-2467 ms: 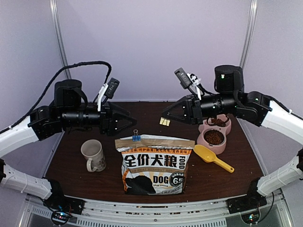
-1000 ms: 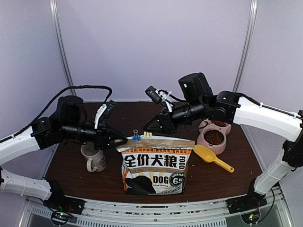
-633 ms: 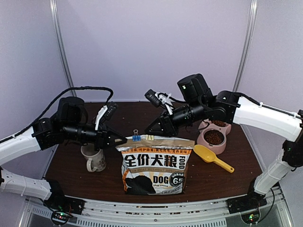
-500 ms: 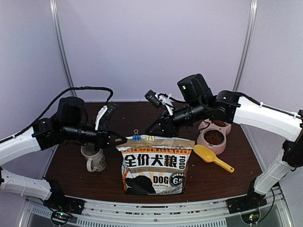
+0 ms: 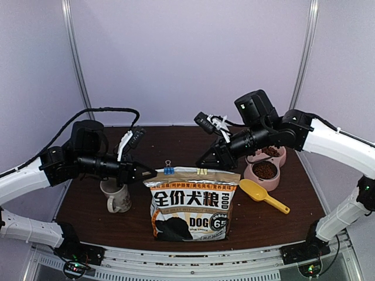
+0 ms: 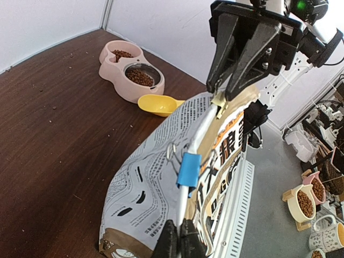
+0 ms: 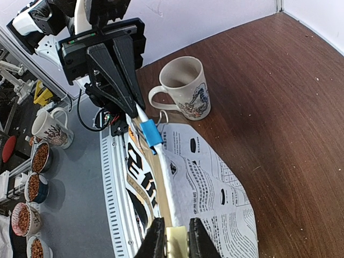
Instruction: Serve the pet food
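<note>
The white printed pet food bag (image 5: 190, 205) stands upright at mid-table, its top folded over and held by a blue binder clip (image 5: 169, 170). My left gripper (image 5: 153, 173) is shut on the folded top edge at the bag's left corner (image 6: 180, 226). My right gripper (image 5: 203, 166) is shut on a pale yellow clip (image 7: 176, 239) at the top edge, right of the blue clip (image 7: 150, 133). Reddish-brown pet food (image 5: 265, 170) fills both cups of the pink double bowl (image 5: 255, 178) at the right.
A white printed mug (image 5: 115, 193) stands left of the bag, under the left arm. A yellow scoop (image 5: 263, 195) lies between bag and bowl. Crumbs dot the brown tabletop (image 5: 258, 225). Beyond the near edge, more cups and bowls (image 7: 37, 156) sit off the table.
My left gripper has shut on the bag's top left corner. The right arm has slid rightward along the top edge, carrying the yellow clip.
</note>
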Controlling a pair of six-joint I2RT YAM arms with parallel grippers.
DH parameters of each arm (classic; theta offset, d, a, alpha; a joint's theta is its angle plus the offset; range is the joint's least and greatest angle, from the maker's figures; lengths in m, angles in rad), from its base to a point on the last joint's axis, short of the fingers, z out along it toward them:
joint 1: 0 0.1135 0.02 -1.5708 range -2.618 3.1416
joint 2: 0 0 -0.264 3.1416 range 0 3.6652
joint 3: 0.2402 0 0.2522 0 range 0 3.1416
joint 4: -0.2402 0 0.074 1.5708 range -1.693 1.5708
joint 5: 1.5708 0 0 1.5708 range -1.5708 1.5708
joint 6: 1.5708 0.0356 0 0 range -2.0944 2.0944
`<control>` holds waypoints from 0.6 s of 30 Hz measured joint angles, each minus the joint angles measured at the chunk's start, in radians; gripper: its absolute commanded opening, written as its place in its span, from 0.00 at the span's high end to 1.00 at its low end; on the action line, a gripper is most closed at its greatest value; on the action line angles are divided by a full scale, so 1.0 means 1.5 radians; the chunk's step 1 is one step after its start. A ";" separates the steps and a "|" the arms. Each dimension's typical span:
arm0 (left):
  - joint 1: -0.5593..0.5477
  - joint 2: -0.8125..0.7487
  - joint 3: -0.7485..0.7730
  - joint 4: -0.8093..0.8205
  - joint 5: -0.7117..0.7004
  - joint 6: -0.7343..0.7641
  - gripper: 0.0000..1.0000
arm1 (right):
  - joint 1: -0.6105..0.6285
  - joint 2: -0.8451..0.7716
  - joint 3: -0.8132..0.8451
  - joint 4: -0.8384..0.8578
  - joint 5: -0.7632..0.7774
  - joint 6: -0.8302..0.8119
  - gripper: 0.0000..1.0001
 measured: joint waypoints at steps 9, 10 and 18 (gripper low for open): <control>0.000 0.000 0.000 0.000 0.000 0.000 1.00 | -0.024 -0.011 0.001 -0.049 -0.013 -0.036 1.00; -0.001 0.000 0.000 0.000 0.000 0.000 1.00 | -0.025 -0.011 0.003 -0.053 -0.014 -0.039 1.00; -0.001 0.000 0.000 0.000 0.000 0.000 1.00 | -0.037 -0.011 0.009 -0.081 -0.026 -0.066 1.00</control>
